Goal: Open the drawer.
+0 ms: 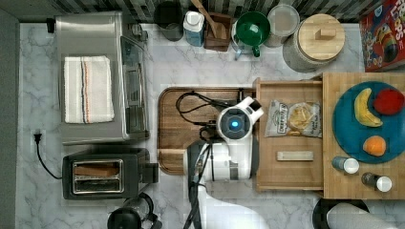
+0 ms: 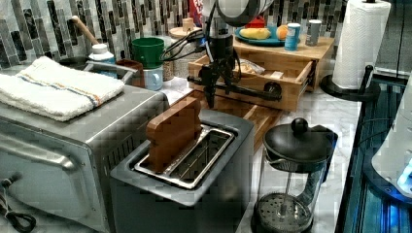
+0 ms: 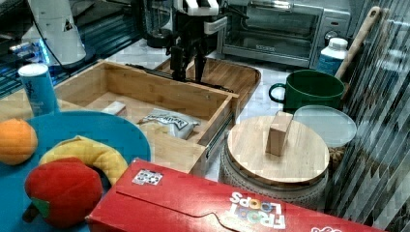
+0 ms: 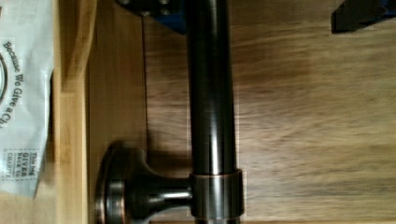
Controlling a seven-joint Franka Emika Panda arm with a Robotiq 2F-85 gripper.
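— Where is the drawer [image 1: 289, 171]?
— It stands pulled well out of the cabinet under the wooden top [image 1: 334, 188], toward the top view's left. Its black bar handle [image 4: 211, 112] runs across the front, over the edge of a darker brown tray [image 1: 174, 124].

— What lies inside?
— A bag of chips [image 1: 293, 119] and a small pale block [image 1: 295, 156], well apart on the drawer floor.

— And the gripper [image 3: 186, 72]?
— It hangs over the handle in the right view, one finger on either side of the bar. The wrist view has the two fingertips apart with a gap to the bar, so it is spread and grips nothing.

— What surrounds this?
— On the wooden top a blue plate [image 1: 346, 126] carries a banana [image 1: 363, 109], a red fruit [image 1: 388, 102] and an orange [image 1: 375, 145]. In the top view, a toaster oven [image 1: 98, 78] with a folded towel [image 1: 88, 89] and a toaster [image 1: 102, 174] stand beyond the tray, on the marble counter [image 1: 28, 95].
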